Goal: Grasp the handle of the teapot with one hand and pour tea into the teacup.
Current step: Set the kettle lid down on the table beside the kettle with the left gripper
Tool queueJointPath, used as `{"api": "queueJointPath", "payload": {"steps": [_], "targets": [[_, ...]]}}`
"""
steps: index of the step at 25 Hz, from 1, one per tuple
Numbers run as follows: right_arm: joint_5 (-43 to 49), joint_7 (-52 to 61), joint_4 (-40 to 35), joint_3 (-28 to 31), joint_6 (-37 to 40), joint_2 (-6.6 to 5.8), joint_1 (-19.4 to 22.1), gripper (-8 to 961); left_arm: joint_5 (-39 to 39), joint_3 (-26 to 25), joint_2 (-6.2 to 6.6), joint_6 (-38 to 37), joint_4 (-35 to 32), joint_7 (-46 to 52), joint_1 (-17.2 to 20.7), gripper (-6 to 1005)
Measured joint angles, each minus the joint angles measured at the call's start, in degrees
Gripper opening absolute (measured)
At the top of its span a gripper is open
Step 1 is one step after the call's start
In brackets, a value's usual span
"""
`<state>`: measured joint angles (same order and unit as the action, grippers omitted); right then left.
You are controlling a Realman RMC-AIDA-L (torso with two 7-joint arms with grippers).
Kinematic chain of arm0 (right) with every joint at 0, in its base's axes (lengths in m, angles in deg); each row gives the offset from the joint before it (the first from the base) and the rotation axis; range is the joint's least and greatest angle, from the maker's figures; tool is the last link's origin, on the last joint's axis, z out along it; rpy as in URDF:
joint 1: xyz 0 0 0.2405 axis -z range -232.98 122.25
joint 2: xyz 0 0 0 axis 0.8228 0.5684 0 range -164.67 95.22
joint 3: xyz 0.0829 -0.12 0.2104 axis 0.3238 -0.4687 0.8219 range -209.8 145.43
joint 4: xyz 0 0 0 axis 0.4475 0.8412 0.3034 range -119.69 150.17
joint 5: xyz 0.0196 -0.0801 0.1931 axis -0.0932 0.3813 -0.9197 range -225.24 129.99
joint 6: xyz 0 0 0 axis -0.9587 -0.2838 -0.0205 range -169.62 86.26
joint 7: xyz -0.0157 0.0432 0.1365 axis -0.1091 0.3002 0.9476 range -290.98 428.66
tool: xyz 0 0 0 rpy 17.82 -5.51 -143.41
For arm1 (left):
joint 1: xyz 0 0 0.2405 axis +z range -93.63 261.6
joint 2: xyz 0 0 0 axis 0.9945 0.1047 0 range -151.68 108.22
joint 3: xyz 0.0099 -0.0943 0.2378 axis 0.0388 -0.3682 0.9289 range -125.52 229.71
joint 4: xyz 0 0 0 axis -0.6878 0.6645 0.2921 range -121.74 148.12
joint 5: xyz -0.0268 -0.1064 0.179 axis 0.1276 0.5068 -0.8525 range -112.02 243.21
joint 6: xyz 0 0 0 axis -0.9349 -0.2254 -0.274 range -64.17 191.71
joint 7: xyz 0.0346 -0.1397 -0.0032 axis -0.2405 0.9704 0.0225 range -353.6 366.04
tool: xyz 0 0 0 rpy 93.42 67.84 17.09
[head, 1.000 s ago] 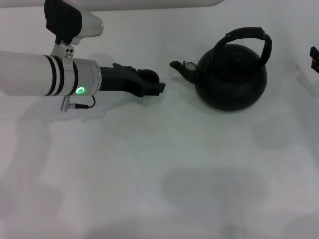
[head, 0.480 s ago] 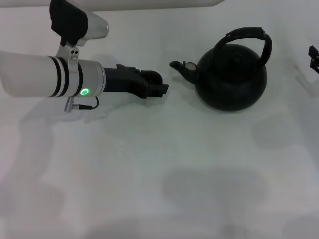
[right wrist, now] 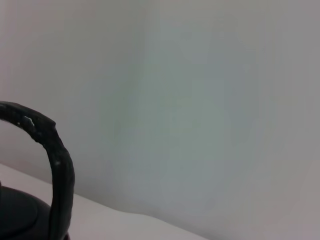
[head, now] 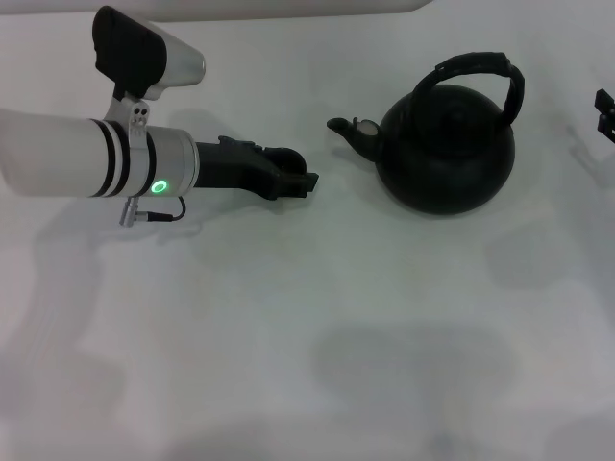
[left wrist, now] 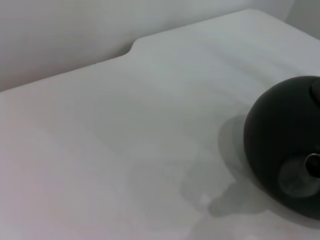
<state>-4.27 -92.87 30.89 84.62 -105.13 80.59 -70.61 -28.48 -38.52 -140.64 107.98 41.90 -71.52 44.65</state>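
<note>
As seen from the head camera, the teapot (head: 445,156) stands upright on the white table (head: 317,327), toward the far right, its round black body resting flat and its short spout (head: 348,132) pointing toward the robot's left. Its handle (head: 480,79), thick, black and rough, arches over the top, free of any grip. The left gripper (head: 306,181) reaches in from the left on a white forearm with a lit green ring, its dark tip near the spout but apart from it, with bare table between; it has hold of a dark round shape, and how far its fingers stand apart cannot be told from this angle. The dark round shape (head: 284,156) sits right at the gripper's far side, too merged with it to identify. At the far right edge a small black part of the right gripper (head: 605,113) shows, well clear of the teapot; its opening cannot be told either. From the left wrist camera: pale table surface, a wall behind it, and the teapot's rounded black body (left wrist: 287,150) with its shadow on the table. From the right wrist camera: a stretch of the handle (right wrist: 56,170) curving down close by, a sliver of the black pot below it, and a blank wall beyond.
</note>
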Motion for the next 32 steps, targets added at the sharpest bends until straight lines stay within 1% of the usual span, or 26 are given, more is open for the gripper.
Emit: {"api": "queueJointPath", "payload": {"steps": [24,32], "targets": [[0.0,0.0,0.0,0.0,0.0,0.0,-0.1,816,-2.0,0.0,0.0,-0.2,0.4,0.9,-0.4,706],[0.0,0.0,0.0,0.0,0.0,0.0,-0.1,815,-2.3,0.6,0.0,-0.2,0.9,0.7,-0.5,734]]}}
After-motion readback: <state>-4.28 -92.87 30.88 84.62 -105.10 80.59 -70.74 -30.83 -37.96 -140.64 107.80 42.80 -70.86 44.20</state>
